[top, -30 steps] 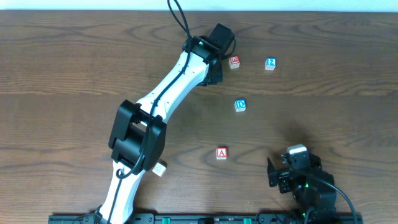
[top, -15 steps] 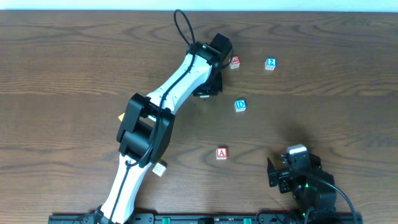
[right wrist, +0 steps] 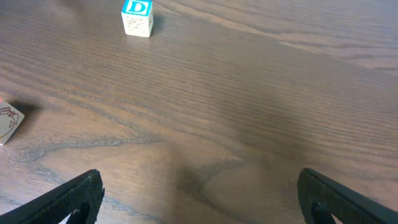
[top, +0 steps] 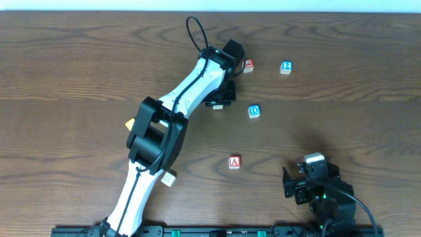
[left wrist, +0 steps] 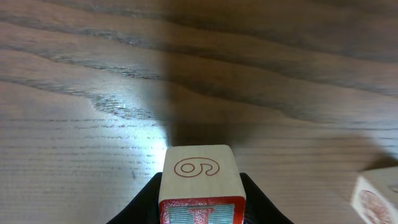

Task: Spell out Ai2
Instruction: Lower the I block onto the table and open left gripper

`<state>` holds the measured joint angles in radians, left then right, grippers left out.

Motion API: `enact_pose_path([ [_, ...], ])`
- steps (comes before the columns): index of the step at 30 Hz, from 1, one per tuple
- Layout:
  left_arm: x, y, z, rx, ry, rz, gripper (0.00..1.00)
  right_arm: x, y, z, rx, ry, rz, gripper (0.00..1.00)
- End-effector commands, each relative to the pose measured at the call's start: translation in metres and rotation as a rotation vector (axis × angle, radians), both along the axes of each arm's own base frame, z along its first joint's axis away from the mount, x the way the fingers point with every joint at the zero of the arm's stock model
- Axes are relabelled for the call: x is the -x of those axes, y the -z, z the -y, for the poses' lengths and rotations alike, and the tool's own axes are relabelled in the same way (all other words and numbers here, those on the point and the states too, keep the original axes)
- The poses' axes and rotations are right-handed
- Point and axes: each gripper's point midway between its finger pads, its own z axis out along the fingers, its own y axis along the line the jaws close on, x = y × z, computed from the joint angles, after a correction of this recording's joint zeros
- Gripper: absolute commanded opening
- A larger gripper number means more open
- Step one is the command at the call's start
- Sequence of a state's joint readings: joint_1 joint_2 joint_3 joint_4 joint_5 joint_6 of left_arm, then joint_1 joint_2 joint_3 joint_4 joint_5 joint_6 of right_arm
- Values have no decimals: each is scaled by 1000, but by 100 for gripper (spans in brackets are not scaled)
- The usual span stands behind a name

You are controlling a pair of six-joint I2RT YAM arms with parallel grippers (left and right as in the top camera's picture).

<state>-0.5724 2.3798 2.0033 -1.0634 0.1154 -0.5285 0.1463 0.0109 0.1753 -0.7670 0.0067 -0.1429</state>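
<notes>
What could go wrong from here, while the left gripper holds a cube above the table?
1. The left gripper grips the held cube only at its near end, and much of the cube sticks out, so it might twist or slip.
2. The D cube lies close to the way toward the A cube, so the arm might knock it.

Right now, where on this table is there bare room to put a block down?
The widest bare stretch is left of the white arm. There is room right of the 2 block and D block, and between the D block and the A block. It is crowded up top, where the left gripper and its gripped block sit near the red-framed block.
</notes>
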Motion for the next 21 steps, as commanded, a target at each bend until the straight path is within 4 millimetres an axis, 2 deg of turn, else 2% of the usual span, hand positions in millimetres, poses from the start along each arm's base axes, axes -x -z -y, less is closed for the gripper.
enact_pose_path([
  [1,-5,5,-5,-33,24,13,6,1,3,-3,5,-21,-4,99],
  [12,-9,5,-3,-26,31,32,6,1,3,-3,6,-20,-4,99],
  [21,-9,5,-3,-26,31,32,22,1,3,-3,5,-21,-4,99],
])
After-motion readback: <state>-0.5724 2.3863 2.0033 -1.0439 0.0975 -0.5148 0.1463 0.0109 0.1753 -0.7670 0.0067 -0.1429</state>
